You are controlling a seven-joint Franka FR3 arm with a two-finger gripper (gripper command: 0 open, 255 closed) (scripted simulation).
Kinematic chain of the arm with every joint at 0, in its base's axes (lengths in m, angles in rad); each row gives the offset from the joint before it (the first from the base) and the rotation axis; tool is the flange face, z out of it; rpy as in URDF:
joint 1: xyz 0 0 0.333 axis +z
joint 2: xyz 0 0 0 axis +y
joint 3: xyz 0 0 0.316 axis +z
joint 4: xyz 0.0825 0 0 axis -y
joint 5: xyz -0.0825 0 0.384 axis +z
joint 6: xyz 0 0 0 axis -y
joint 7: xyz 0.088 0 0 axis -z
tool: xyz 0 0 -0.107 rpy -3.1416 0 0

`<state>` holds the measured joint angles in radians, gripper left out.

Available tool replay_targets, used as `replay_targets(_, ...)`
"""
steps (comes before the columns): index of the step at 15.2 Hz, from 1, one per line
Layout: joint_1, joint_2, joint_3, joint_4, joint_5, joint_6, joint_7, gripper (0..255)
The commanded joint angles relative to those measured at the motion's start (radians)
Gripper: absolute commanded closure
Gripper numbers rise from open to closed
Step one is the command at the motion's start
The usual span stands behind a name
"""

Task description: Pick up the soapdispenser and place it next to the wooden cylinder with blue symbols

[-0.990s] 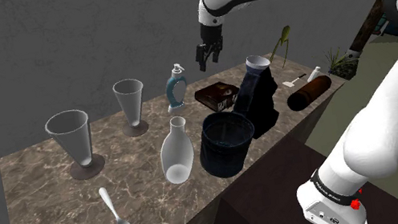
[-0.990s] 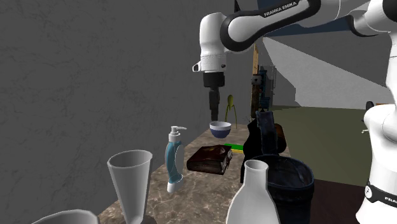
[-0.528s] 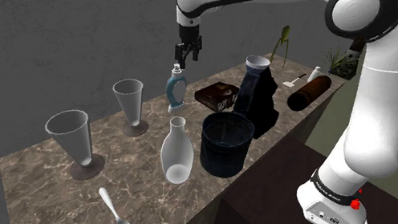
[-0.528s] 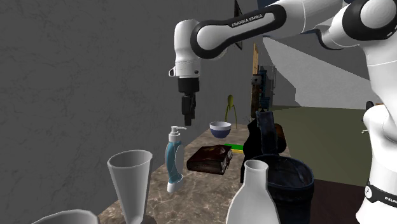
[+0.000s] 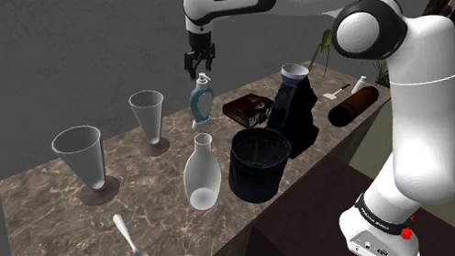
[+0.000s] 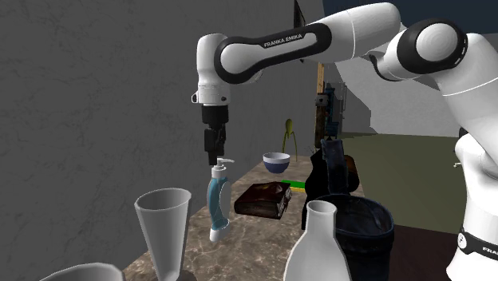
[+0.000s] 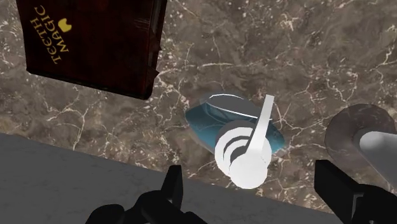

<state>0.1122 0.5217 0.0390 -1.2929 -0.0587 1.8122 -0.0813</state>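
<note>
We see the gripper (image 5: 198,63) hanging straight above the soap dispenser (image 5: 200,100), pointing down at it, with its tips just over the white pump head and not touching it. In the wrist view the two black fingers (image 7: 173,184) stand wide apart, and the dispenser's pump head (image 7: 245,137) sits in the open space between them, a little nearer one finger than the other, with clear marble showing on both sides; nothing is clasped. The dispenser stands upright on the brown marble counter (image 5: 57,241), near its back edge by the grey wall, its blue body curving down to a white foot. From the second exterior view we find the gripper (image 6: 215,148) directly over the dispenser (image 6: 217,199), nozzle jutting sideways beneath the fingertips. Just beside the dispenser lies a dark brown book (image 7: 95,44) with yellow lettering, flat on the counter and apart from it. On the dispenser's other side stands a tall clear glass (image 5: 149,116), near it but not touching.
</note>
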Motion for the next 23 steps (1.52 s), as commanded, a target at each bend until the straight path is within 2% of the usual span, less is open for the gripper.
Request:
replay_targets(1,0.001,0.009,0.000,-0.013,-0.001,0.023,0.002,0)
replay_targets(4,-0.001,0.015,-0.001,-0.052,-0.001,0.068,0.003,0)
replay_targets(12,-0.001,0.015,-0.001,-0.052,-0.001,0.067,0.003,0)
replay_targets(13,-0.001,0.015,-0.001,-0.052,-0.001,0.067,0.003,255)
replay_targets(23,-0.001,0.013,0.000,-0.042,-0.001,0.055,0.002,255)
